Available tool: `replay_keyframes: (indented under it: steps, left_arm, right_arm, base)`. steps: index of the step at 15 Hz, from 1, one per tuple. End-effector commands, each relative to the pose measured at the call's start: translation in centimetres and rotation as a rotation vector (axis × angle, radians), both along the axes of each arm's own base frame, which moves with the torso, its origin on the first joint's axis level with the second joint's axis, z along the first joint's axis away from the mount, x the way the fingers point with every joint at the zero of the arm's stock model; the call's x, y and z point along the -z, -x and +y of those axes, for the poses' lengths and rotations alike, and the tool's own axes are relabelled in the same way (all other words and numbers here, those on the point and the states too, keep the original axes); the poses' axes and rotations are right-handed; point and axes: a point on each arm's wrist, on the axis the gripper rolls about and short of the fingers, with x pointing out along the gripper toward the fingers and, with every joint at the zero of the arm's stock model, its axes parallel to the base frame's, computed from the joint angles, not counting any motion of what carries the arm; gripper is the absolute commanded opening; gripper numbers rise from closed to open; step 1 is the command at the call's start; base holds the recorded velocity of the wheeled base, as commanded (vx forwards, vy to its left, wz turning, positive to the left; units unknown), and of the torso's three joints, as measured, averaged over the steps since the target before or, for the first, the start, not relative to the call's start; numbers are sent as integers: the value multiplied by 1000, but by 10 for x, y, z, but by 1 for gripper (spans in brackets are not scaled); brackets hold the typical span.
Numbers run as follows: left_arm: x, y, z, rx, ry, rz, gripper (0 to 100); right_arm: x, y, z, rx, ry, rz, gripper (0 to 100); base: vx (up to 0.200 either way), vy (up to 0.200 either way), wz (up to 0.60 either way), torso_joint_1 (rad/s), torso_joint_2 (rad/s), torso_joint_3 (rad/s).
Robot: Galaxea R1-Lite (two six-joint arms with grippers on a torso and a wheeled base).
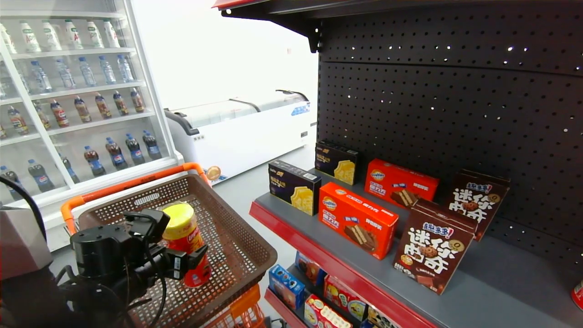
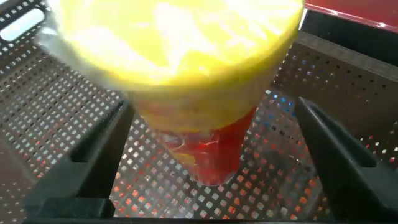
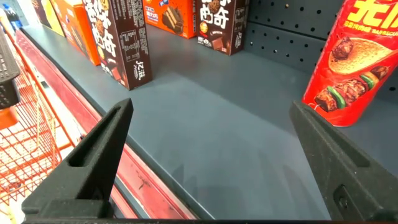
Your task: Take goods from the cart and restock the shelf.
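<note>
A red can with a yellow lid (image 1: 184, 241) stands upright in the brown cart basket (image 1: 237, 237). My left gripper (image 1: 182, 260) is open around it, one finger on each side with gaps showing. The left wrist view looks down on the can (image 2: 205, 124) between the black fingers (image 2: 93, 168), with my left gripper (image 2: 211, 106) over the basket mesh. My right gripper (image 3: 211, 106) hangs open over a bare stretch of the grey shelf board (image 3: 217, 143), holding nothing. A second red can (image 3: 351, 62) stands on the shelf beside it and also shows at the head view's right edge (image 1: 578, 294).
Boxes stand in rows on the shelf (image 1: 501, 282): dark (image 1: 294, 187), orange (image 1: 357, 218), brown (image 1: 432, 246). Behind them is black pegboard (image 1: 455, 105). The cart's orange handle (image 1: 132, 182) faces a drinks fridge (image 1: 73, 100). Lower shelves hold more goods (image 1: 319, 291).
</note>
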Motion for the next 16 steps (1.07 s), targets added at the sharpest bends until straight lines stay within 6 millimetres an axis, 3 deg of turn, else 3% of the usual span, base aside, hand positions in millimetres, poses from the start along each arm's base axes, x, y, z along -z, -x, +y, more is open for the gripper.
replay_keyframes:
  steps: [1,6,7,10,12,15,16]
  left_arm:
    - [15,-9,-4,12,-4,37,100]
    - [18,-14,-5,16,-6,27,100]
    - [17,-15,-6,17,-4,15,0]
    - [18,-10,-8,30,-7,38,0]
    - [8,-1,-7,36,-3,18,0]
    - [-13,2,-8,44,8,-16,0]
    - [-33,3,-8,48,6,-12,0]
  right_arm:
    - [0,0,0,-1,0,1,100]
    - [0,0,0,-1,0,1,100]
    - [0,0,0,-1,0,1,100]
    - [0,0,0,-1,0,1,100]
    - [0,0,0,-1,0,1,100]
    - [0,0,0,-1,0,1,100]
    - [0,0,0,-1,0,1,100]
  base:
    - [0,0,0,0,0,0]
    - [0,0,0,0,0,0]
    - [0,0,0,0,0,0]
    - [0,0,0,0,0,0]
    - [0,0,0,0,0,0]
    - [0,0,0,0,0,0]
    - [0,0,0,0,0,0]
